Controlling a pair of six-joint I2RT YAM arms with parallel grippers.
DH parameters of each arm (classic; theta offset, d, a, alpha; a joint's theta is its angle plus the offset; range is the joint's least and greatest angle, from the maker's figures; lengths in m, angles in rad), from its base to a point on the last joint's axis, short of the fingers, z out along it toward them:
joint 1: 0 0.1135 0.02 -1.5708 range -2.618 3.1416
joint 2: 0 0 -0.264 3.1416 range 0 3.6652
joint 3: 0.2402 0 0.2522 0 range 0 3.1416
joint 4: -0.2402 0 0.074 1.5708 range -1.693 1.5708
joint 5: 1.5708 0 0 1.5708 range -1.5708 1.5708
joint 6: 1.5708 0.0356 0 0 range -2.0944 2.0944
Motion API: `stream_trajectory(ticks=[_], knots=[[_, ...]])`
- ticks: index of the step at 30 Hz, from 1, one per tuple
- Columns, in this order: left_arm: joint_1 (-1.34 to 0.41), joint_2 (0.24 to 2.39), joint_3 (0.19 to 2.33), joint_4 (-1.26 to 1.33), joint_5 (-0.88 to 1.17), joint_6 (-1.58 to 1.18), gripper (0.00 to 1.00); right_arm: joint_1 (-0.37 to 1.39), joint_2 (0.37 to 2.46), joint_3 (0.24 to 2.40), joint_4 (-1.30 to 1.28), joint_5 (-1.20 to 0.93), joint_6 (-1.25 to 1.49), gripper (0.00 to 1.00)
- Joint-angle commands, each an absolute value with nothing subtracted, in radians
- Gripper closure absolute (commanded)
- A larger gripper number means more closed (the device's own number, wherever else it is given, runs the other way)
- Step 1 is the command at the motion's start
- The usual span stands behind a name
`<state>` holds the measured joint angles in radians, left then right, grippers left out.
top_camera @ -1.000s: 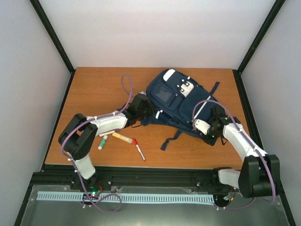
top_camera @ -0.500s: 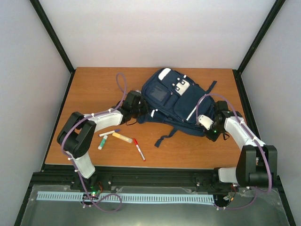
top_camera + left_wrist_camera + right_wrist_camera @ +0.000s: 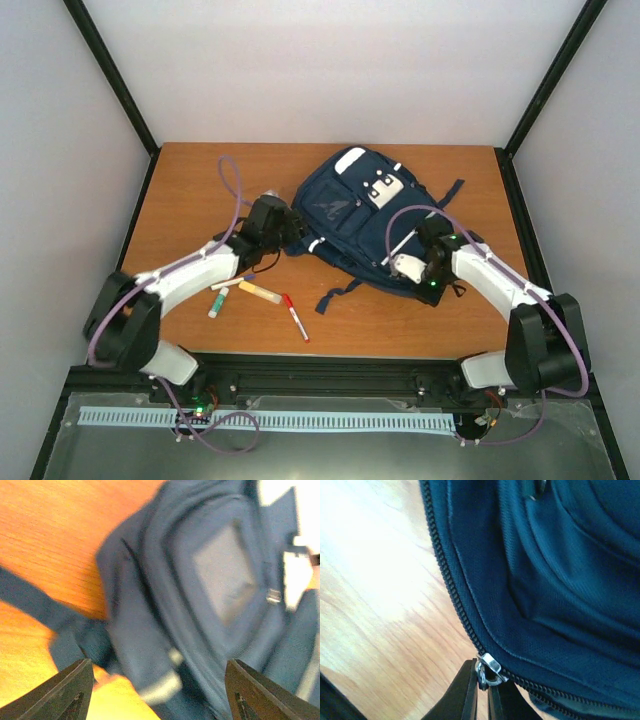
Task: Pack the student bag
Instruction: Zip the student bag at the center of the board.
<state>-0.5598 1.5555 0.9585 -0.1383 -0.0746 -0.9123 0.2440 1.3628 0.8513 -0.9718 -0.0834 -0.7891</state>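
The navy student bag [image 3: 355, 215] lies front up at the middle back of the table. At its lower left corner my left gripper [image 3: 291, 233] stands open. In the blurred left wrist view its fingers [image 3: 70, 690] stand wide apart, with the bag's fabric [image 3: 200, 605] and a strap just ahead of them, and nothing gripped. My right gripper [image 3: 418, 245] is at the bag's lower right edge. In the right wrist view it [image 3: 483, 695] is shut on the metal zipper pull [image 3: 489, 667] of the bag's main zip [image 3: 455, 600].
On the wood in front of the bag lie a red marker [image 3: 296, 317], a yellow tube [image 3: 260, 291], a white pen [image 3: 229, 283] and a green-and-white stick [image 3: 214, 304]. A dark strap [image 3: 340, 293] trails toward the near edge. Black frame posts stand at the table's corners.
The left gripper has opened and let go of the bag's corner. Both arms and the bag have shifted left and the bag has turned. The right gripper still pinches the zipper pull.
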Motion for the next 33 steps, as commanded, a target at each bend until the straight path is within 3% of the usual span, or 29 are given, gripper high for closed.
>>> stream_trajectory(ticks=[1,9,25,29,33], knots=[[-0.659,1.399,0.877,-0.237,-0.11,-1.051,0.26,0.386,1.405,0.891,-1.008,-0.111,-0.687,0.97],[-0.857,1.434,0.779,-0.108,-0.021,-1.225,0.29,0.629,1.549,1.017,-0.983,-0.177,-0.544,0.97],[-0.914,1.707,0.81,0.216,0.075,-1.312,0.38,0.652,1.49,1.0,-1.012,-0.241,-0.552,0.97],[-0.914,1.762,0.841,0.239,0.069,-1.312,0.44,0.652,1.497,1.01,-1.072,-0.23,-0.566,0.97],[-0.914,1.778,0.823,0.263,0.025,-1.335,0.56,0.652,1.489,1.006,-1.13,-0.162,-0.58,0.97]])
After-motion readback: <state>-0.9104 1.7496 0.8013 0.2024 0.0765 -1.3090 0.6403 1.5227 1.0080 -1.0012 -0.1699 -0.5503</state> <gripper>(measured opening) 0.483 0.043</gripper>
